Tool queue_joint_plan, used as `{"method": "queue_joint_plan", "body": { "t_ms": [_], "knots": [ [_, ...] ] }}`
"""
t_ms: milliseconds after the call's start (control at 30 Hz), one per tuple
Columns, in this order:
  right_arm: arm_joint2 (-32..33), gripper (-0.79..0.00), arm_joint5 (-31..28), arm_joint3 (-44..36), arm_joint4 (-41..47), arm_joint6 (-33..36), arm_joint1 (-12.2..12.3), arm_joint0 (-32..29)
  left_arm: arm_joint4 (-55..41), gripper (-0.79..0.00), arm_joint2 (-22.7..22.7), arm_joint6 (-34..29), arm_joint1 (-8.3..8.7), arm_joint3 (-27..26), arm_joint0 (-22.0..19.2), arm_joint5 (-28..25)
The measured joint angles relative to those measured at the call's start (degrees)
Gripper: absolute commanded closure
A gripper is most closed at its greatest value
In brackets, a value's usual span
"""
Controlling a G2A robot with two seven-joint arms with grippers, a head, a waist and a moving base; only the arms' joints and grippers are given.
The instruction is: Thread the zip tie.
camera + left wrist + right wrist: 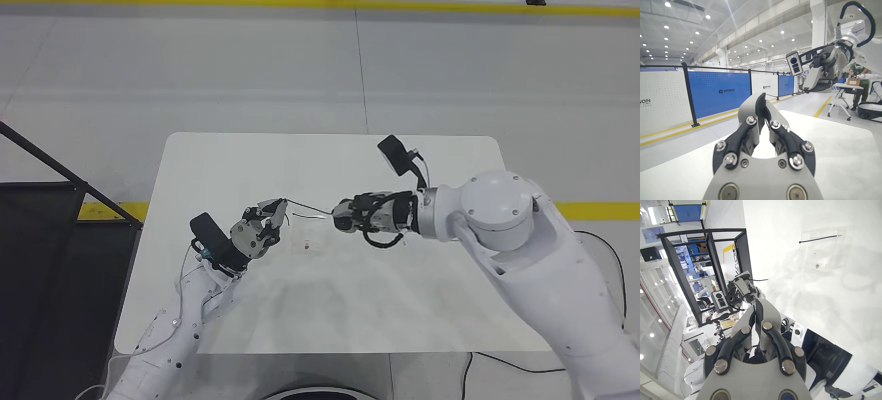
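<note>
The white counter (pixel 400 300) carries a clear sheet (pixel 836 256). Above it, the left hand (pixel 276 211) is clenched on a zip tie (pixel 308 208). The tie points at the right hand (pixel 337 213), which is pressed closed with nothing seen inside. A second tie (pixel 819 238) lies on the sheet.

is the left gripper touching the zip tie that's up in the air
Touching. The right wrist view shows the zip tie sticking out from between the fingers of the shut left gripper.
</note>
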Motion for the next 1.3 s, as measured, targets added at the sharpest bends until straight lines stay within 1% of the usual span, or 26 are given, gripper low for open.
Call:
{"method": "queue_joint_plan", "body": {
  "t_ms": [400,833,1100,1300],
  "knots": [
    [-0.8,0.0,0.3,0.7,1.0,0.0,-0.3,0.8,0.0,0.0,0.0,0.0,0.0,0.0,0.0,0.0],
    [-1.0,0.0,-0.8,1.0,1.7,-0.7,-0.5,0.8,0.0,0.0,0.0,0.0,0.0,0.0,0.0,0.0],
    [0.6,0.0,-1.3,-0.3,1.3,-0.4,0.1,-0.9,0.0,0.0,0.0,0.0,0.0,0.0,0.0,0.0],
    [2.4,0.0,-1.4,-0.9,0.6,1.2,0.8,-1.9,0.0,0.0,0.0,0.0,0.0,0.0,0.0,0.0]
  ]
}}
